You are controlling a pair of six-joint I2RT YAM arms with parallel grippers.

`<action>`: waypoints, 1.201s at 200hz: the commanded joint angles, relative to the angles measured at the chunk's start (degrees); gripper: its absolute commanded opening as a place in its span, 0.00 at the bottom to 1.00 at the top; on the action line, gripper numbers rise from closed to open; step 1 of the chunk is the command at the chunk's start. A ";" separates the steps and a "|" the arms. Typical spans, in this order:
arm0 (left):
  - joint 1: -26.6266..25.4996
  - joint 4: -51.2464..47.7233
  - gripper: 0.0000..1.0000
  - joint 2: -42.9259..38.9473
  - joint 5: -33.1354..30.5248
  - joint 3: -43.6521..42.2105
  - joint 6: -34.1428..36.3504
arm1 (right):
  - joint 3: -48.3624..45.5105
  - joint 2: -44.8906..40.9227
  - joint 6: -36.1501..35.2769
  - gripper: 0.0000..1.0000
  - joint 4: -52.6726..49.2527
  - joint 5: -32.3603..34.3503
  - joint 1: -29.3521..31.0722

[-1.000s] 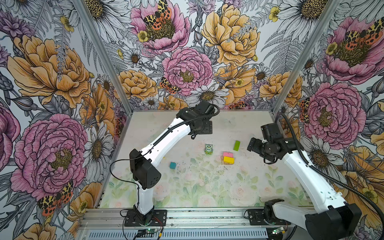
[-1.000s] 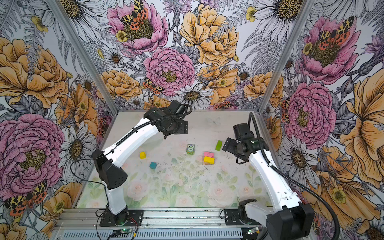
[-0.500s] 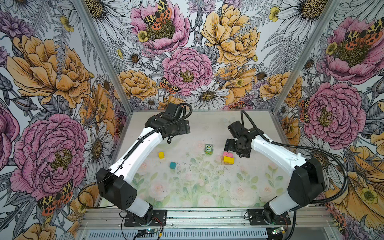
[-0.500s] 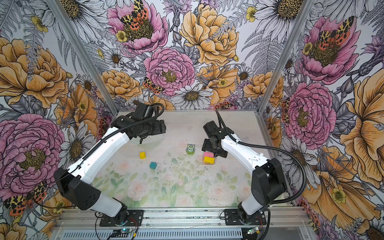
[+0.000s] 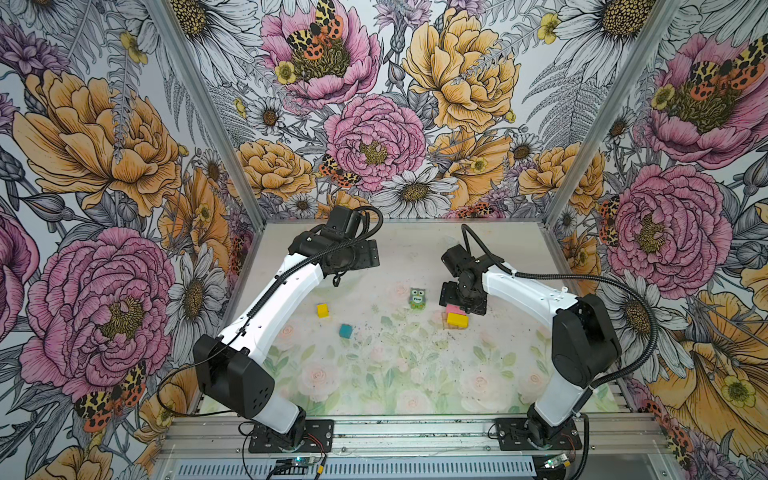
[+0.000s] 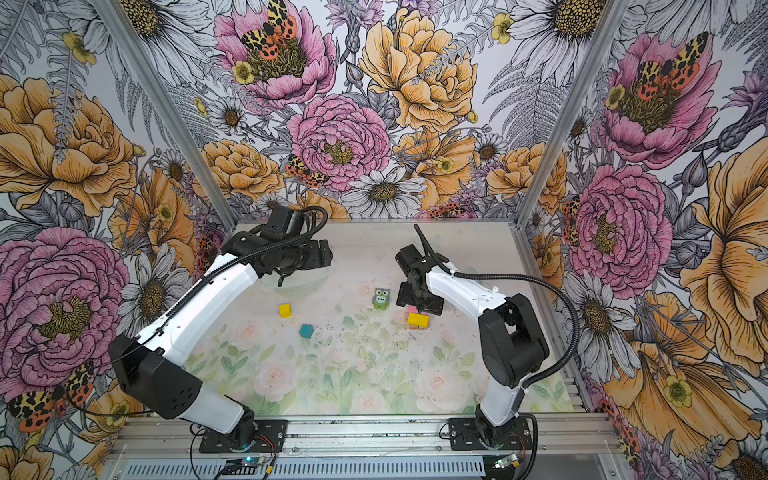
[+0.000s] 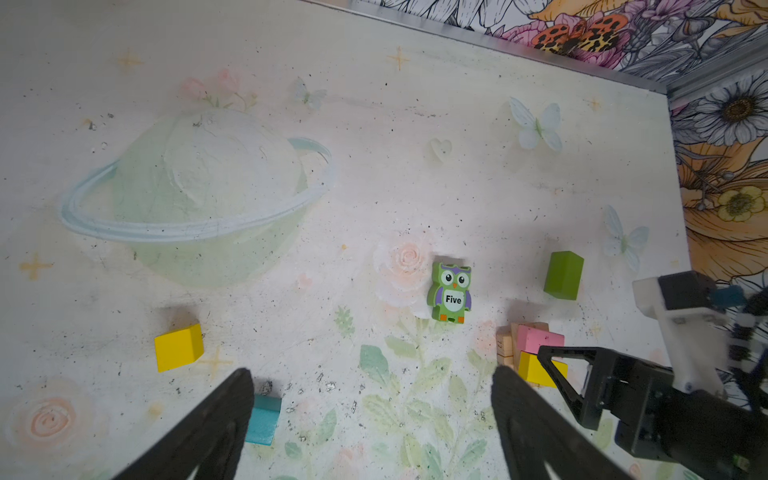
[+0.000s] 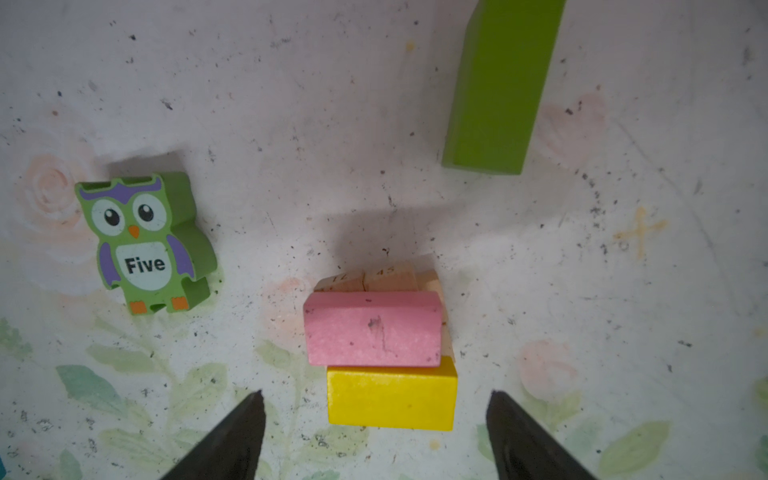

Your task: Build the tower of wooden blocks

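The wood block tower (image 5: 455, 318) is a low stack: tan bars (image 8: 374, 280) at the bottom, with a pink bar (image 8: 372, 328) and a yellow bar (image 8: 390, 399) side by side on top. My right gripper (image 8: 374, 395) hovers over it, open, its fingers standing wide of the yellow bar's ends. A lime-green bar (image 8: 498, 83) lies just beyond the stack; my right wrist hides it in both top views. The owl piece (image 5: 417, 298) stands left of the stack. A yellow cube (image 5: 323, 310) and a teal cube (image 5: 345, 331) lie further left. My left gripper (image 7: 372, 374) is open, empty and high above the mat.
The floral mat (image 5: 395, 374) ends at a metal rail (image 7: 498, 41) along the back wall. Flowered walls close in the left and right sides. My left arm (image 5: 286, 295) slants across the left part of the mat, my right arm (image 5: 532, 291) across the right.
My right arm has swung in from the right side to above the stack, covering the green bar in the top views. My left arm has drawn back to the left, uncovering the yellow cube.
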 commanded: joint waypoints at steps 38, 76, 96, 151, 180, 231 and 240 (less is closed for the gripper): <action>-0.25 2.08 0.91 1.44 1.79 0.42 0.34 | 1.49 2.20 -3.79 0.79 0.61 -0.96 -1.71; -0.93 2.17 0.91 1.66 1.43 0.50 -0.26 | 1.86 3.09 -4.89 0.78 1.07 -2.77 -2.52; -1.18 2.17 0.91 1.79 1.25 0.77 -0.34 | 1.93 3.03 -4.96 0.79 1.71 -3.62 -2.52; -1.35 2.17 0.91 2.17 1.34 1.25 -0.12 | 2.50 3.74 -4.88 0.83 2.15 -3.85 -2.34; -1.40 2.17 0.91 2.43 1.55 1.21 0.20 | 2.80 4.82 -4.95 0.81 2.15 -3.86 -2.17; -1.01 2.14 0.91 2.43 1.55 1.13 0.42 | 3.00 5.80 -5.01 0.75 2.09 -3.77 -1.99; -1.00 2.17 0.91 2.40 1.52 1.13 0.42 | 3.12 5.99 -4.99 0.74 2.04 -3.77 -1.99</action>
